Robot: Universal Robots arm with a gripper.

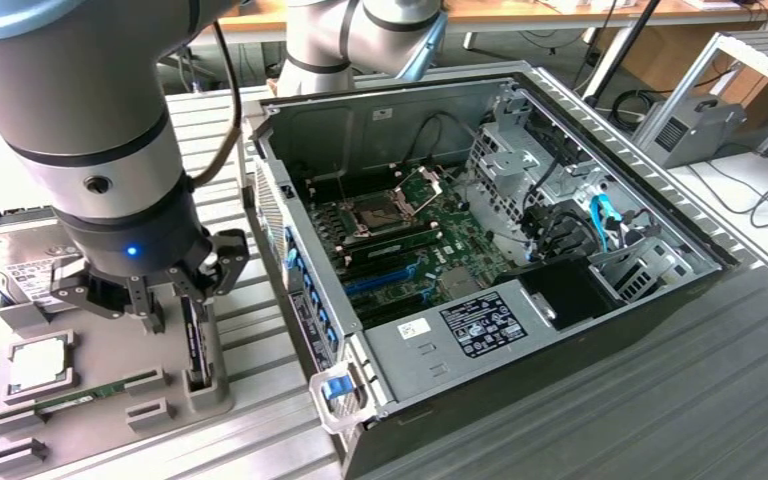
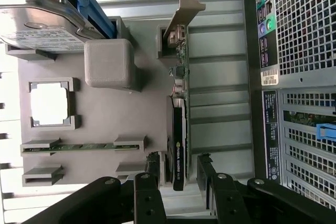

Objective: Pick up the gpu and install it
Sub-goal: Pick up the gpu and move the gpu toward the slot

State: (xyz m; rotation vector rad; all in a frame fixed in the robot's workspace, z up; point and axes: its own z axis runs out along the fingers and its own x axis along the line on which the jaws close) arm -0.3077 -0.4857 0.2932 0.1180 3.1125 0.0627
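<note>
gpu (image 2: pixel 178 129): it stands on its long edge in a slot of the grey holder tray (image 2: pixel 105 114). The black cooler faces the tray's middle and the silver bracket (image 2: pixel 181 11) is at the end away from me. It is seated, not lifted.
My fingers (image 2: pixel 206 171): part open, one on each side of the card's near end, straddling it. I hold nothing, and I cannot tell whether either pad touches the card.
From outside: my fingers (image 1: pixel 153 315) hang low over the tray (image 1: pixel 91 350), around the gpu (image 1: pixel 197 345), on the tray's side nearest the computer case (image 1: pixel 558 400).
Step in hand: the pick-up, at the point of the grasp, as I judge it. The install is not begun.
What the grip calls for: I think an even squeeze on the two flat faces, cooler and bare board, so the card leaves its slot straight rather than twisted.
Tray neighbours: the memory stick (image 2: pixel 68 147), processor (image 2: pixel 50 103) and hard drive (image 2: pixel 42 24) lie well apart from my fingers.
Case: it lies open on the worktop (image 1: pixel 277 430), just beside the tray. I see no card in the blue expansion slots (image 1: pixel 381 282).
</note>
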